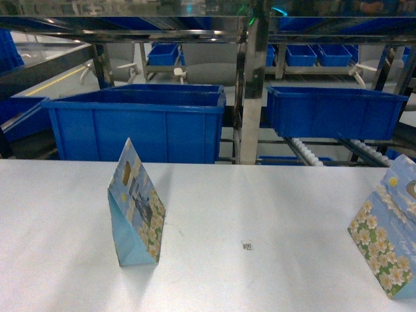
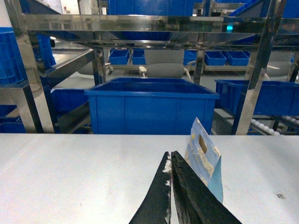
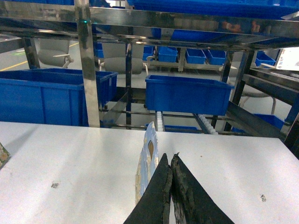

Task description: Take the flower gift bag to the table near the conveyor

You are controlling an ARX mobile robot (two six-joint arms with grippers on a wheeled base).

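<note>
Two flower gift bags stand upright on the white table (image 1: 273,201). One pale blue bag with white flowers (image 1: 136,208) stands left of centre; the other (image 1: 389,240) is at the right edge. Neither gripper shows in the head view. In the left wrist view my left gripper (image 2: 170,154) is shut with nothing in it, low over the table, and the left bag (image 2: 203,156) stands just behind and right of its tips. My right gripper (image 3: 171,156) is also shut and empty, with the right bag (image 3: 148,158) edge-on just left of its fingers. The conveyor (image 1: 305,153) with white rollers lies beyond the table's far edge.
Large blue bins (image 1: 136,127) (image 1: 335,110) sit on the steel racking behind the table, with a steel post (image 1: 250,91) between them. A small square marker (image 1: 247,246) lies on the tabletop between the bags. More blue bins fill the shelves further back.
</note>
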